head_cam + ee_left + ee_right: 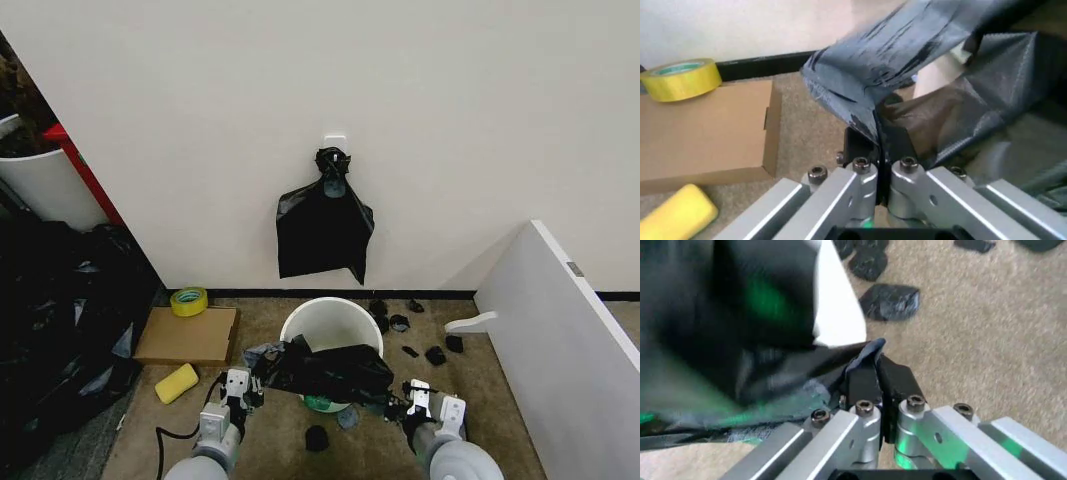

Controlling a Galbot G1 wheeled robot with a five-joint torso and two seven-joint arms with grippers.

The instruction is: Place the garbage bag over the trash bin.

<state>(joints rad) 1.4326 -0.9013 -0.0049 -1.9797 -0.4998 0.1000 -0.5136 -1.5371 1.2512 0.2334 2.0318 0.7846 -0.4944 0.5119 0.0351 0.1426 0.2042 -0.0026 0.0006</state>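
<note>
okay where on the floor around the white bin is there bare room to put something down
Bare carpet lies between the trash bin and the cardboard box, and on the robot's right between the black scraps and the leaning white board. Crowded: the bin's near side, where left gripper and right gripper stretch the garbage bag.

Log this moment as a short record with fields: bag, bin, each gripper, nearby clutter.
bag: garbage bag stretched between both grippers, draped across the bin's near rim
bin: trash bin upright on carpet by the wall, far rim uncovered
left gripper: shut on a bag edge
right gripper: shut on the opposite edge
clutter: tape roll on cardboard box, yellow sponge
</note>
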